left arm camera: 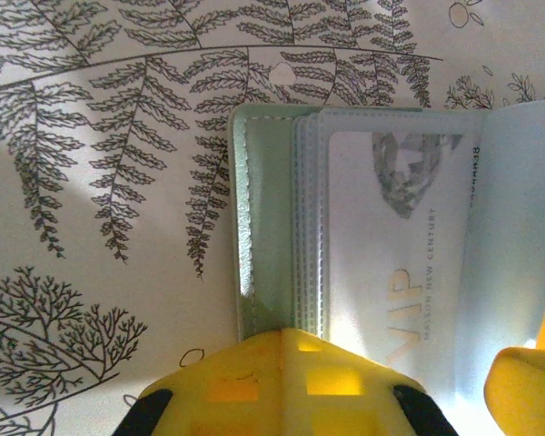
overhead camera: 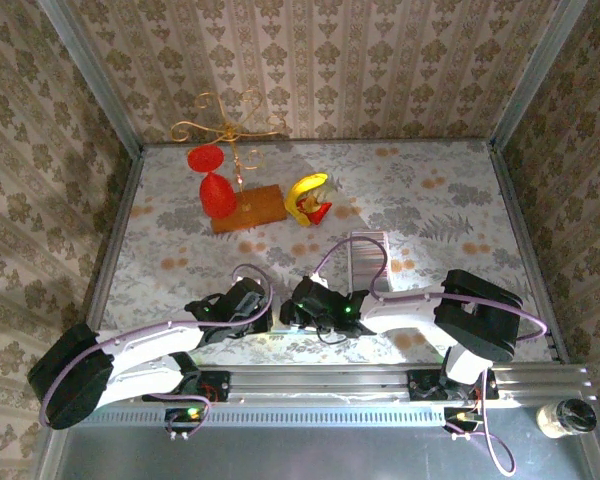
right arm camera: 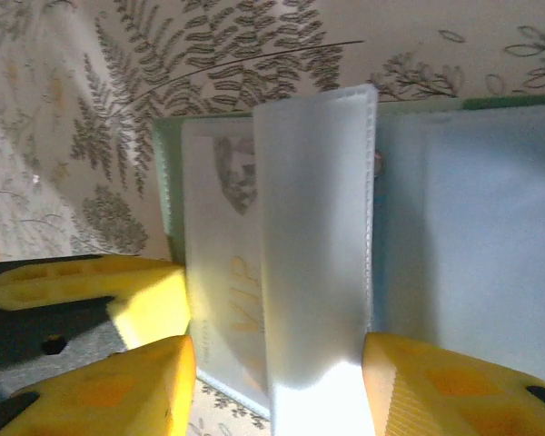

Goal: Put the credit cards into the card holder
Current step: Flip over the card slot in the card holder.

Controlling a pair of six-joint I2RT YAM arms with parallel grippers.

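Where both arms meet near the front edge of the tabletop (left arm camera: 100, 182), the card holder (left arm camera: 245, 227) lies open and flat, green cover to the left and stitched clear pockets to its right. A white card marked VIP (left arm camera: 391, 263) sits in the uppermost pocket. The left gripper (left arm camera: 282, 354) has its fingers closed together, their tip over the near edge of the green cover; whether it pinches or only presses the cover cannot be told. The right gripper (right arm camera: 277, 381) has its fingers apart, straddling a pale translucent sleeve (right arm camera: 313, 227) that stands upright above the open holder. One finger appears to touch the sleeve's edge and the other stands clear. From above, a pale slatted tray lies on the tabletop just beyond the right gripper.
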